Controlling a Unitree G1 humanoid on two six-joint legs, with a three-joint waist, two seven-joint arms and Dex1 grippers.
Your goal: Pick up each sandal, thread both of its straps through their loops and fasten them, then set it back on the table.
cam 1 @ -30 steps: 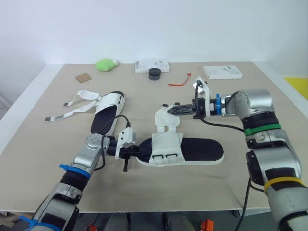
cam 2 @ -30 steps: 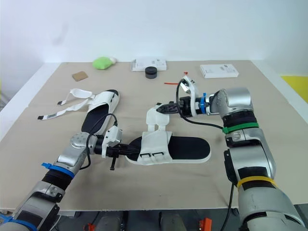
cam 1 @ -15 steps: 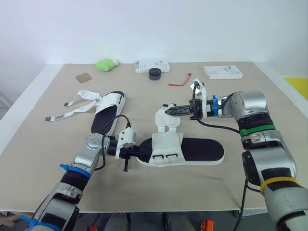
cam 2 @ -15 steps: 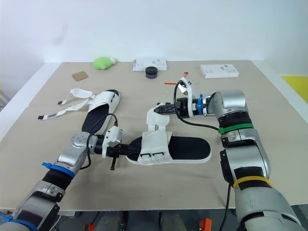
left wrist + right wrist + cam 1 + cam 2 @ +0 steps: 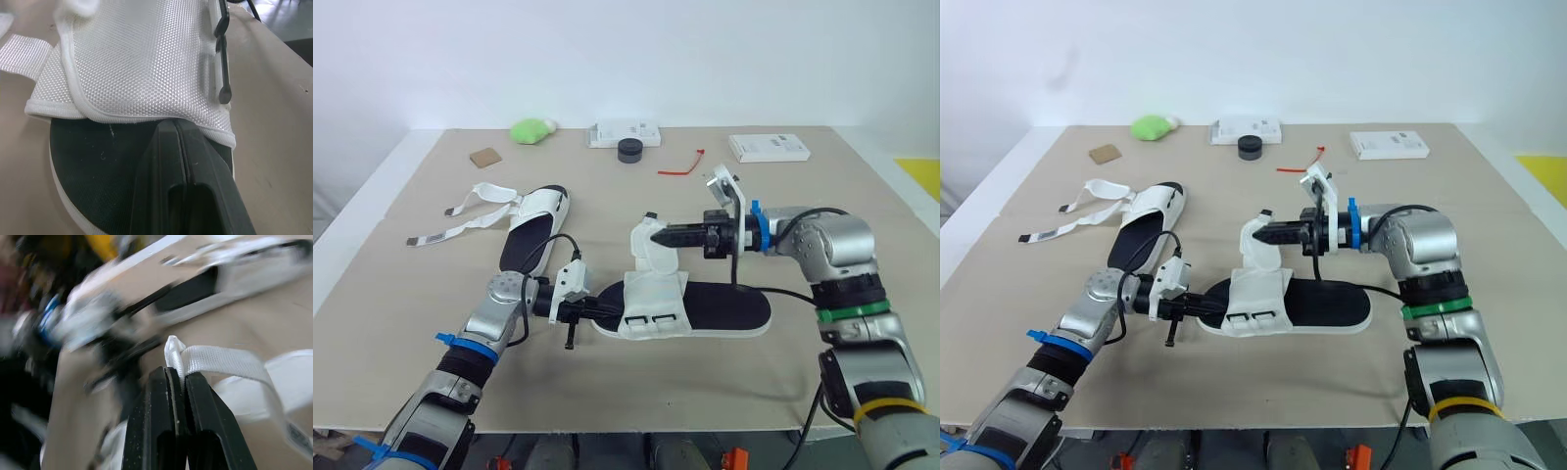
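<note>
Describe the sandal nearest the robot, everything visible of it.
The sandal lies flat on the table, lengthwise across it. It has a black footbed, a white sole rim and a white woven upper with two black loops on its near side. The right gripper pinches one white strap, held up above the upper. The left gripper, shut, rests on the footbed's left end.

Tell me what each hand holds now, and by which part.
The right hand pinches the near sandal's white strap partway along. The left hand, shut, lies on that sandal's black insole; no grip shows.
</note>
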